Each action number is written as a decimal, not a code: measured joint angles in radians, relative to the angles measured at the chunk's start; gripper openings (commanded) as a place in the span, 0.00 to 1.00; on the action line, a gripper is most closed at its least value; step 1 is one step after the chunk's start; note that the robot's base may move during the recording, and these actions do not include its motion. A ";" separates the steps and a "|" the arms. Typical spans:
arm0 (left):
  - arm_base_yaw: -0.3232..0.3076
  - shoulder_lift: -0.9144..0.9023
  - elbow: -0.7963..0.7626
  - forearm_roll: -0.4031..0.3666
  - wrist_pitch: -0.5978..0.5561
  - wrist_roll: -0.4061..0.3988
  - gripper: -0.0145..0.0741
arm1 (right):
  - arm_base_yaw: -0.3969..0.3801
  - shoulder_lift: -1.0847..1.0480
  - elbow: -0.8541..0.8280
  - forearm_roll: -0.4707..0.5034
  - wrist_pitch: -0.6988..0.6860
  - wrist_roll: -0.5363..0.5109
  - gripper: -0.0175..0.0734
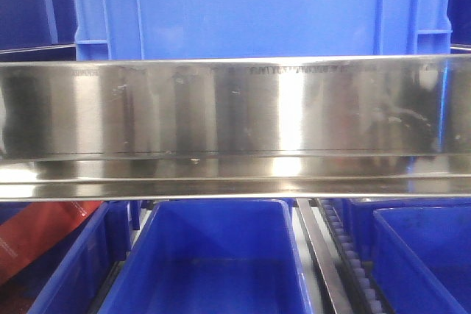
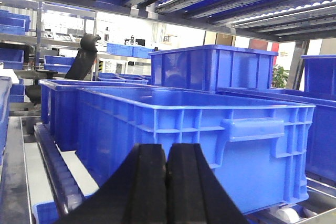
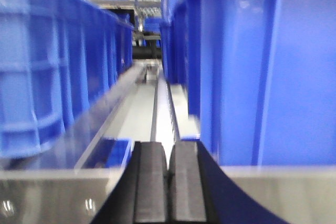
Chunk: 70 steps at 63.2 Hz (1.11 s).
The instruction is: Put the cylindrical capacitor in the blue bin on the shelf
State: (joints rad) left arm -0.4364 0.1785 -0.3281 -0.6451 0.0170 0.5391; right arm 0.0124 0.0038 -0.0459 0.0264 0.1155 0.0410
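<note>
Shelf (image 1: 235, 108) steel rail fills front view, blue bins (image 1: 213, 255) above and below. Left hand (image 2: 167, 182) pressed together facing a bin (image 2: 199, 140). Right hand (image 3: 169, 182) together, over roller track (image 3: 157, 103). Capacitor not visible.

Shelf (image 1: 235, 108): polished stainless steel front rail, mirror-glossy, marked with fine scratches and smudges. Blue bin (image 1: 213, 255): smooth moulded plastic with a slight sheen. Ribbed bin (image 2: 210, 135): the same blue plastic, semi-gloss, with moulded stiffening ribs. Left gripper (image 2: 168, 182) and right gripper (image 3: 169, 182): jaws of matt black, rubber-like material. Roller track (image 1: 353, 255): pale plastic rollers in a metal channel.
</note>
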 measured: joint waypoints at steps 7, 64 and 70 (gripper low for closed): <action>0.000 0.000 0.000 0.000 0.000 0.000 0.04 | -0.003 0.000 0.037 0.000 -0.010 0.010 0.01; 0.000 0.000 0.000 0.000 0.000 0.000 0.04 | 0.054 0.000 0.046 0.000 -0.035 -0.013 0.01; 0.000 0.000 0.000 0.000 0.000 0.000 0.04 | 0.056 0.000 0.046 0.000 -0.034 -0.013 0.01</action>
State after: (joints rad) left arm -0.4364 0.1785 -0.3281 -0.6451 0.0170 0.5391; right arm 0.0683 0.0038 0.0000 0.0266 0.0811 0.0279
